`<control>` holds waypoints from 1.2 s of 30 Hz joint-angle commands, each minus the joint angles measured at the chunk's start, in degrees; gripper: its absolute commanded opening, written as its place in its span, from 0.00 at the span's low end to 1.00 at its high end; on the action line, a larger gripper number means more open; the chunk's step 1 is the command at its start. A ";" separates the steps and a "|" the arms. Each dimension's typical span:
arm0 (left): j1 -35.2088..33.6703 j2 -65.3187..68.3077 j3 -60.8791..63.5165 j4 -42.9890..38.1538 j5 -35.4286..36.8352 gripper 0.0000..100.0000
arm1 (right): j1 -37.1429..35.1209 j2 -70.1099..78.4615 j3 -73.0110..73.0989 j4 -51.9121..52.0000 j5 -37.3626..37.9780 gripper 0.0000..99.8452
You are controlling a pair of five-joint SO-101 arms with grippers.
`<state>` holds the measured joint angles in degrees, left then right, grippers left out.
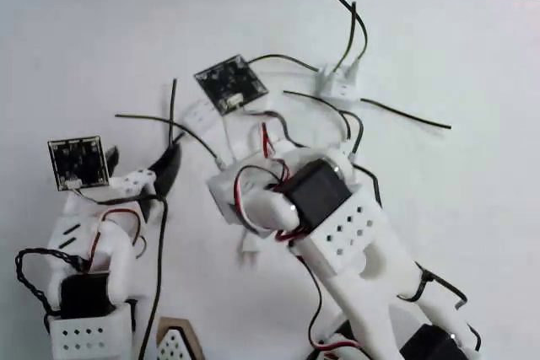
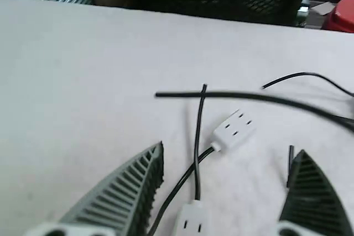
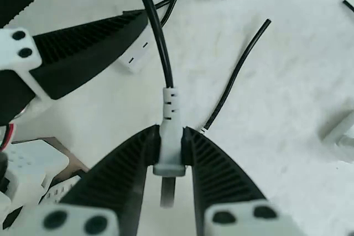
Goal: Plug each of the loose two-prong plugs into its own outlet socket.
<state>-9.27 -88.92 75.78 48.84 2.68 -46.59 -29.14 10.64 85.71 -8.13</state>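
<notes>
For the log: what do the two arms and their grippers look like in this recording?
Both arms are white plastic shells with black motors. The right arm has rows of small holes and red-and-black wire loops; the left arm carries a twisted black cable. The left gripper and right gripper have dark, ribbed, triangular fingers on white mounts.

A white plastic outlet socket [image 2: 188, 222] lies between the left gripper's [image 2: 230, 156] fingers. Just beyond it sits a second white plastic socket [image 2: 233, 130], with the right gripper's [image 3: 171, 131] white two-prong plug [image 3: 169, 103] nearby.
</notes>
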 commanded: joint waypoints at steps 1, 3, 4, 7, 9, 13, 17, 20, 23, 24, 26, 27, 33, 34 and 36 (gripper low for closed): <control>6.55 -0.84 -6.77 -1.05 1.23 0.35 | -2.86 -4.79 3.87 -4.97 -0.53 0.02; 9.19 -0.84 -8.18 -0.97 1.32 0.35 | -3.65 -6.73 6.59 -6.81 -0.44 0.02; 10.33 -0.84 -8.79 -0.88 1.32 0.35 | -3.82 -7.52 7.91 -7.69 -0.26 0.02; 13.32 -0.84 -10.20 -0.79 1.32 0.34 | -4.00 -9.19 11.08 -9.89 -0.18 0.02; 15.16 -0.84 -11.52 0.26 1.32 0.34 | -4.00 -9.45 12.57 -10.95 -0.09 0.02; 17.27 -0.84 -15.03 5.45 1.32 0.35 | -3.82 -9.71 13.54 -12.00 -0.09 0.02; 16.04 -0.84 -16.35 8.88 1.05 0.35 | -3.82 -9.71 13.54 -12.18 -0.09 0.02; 14.81 -0.84 -16.35 9.58 0.97 0.35 | -3.74 -9.36 13.54 -12.26 -0.09 0.02; 12.09 -0.84 -16.53 9.49 0.88 0.35 | -3.74 -9.36 13.54 -12.53 -0.09 0.02; 10.15 -0.84 -16.97 9.58 0.88 0.35 | -3.74 -9.36 13.63 -13.41 -0.09 0.02; 4.18 -0.84 -17.23 9.67 0.88 0.35 | -3.74 -9.36 14.95 -16.13 -0.09 0.02; 0.66 -0.84 -17.23 9.67 0.88 0.34 | -3.74 -9.36 16.09 -18.24 -0.09 0.02; -17.98 -0.84 -13.63 13.10 0.97 0.34 | -3.74 -9.27 26.55 -35.03 0.09 0.02; -20.18 -0.84 -12.22 13.19 0.88 0.35 | -3.82 -9.27 28.13 -37.93 0.79 0.02; -23.69 -0.84 -9.41 13.19 0.26 0.35 | -4.00 -9.27 31.12 -43.65 3.16 0.02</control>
<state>-25.10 -89.80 63.21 61.49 3.47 -50.29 -37.32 39.74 50.11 -7.34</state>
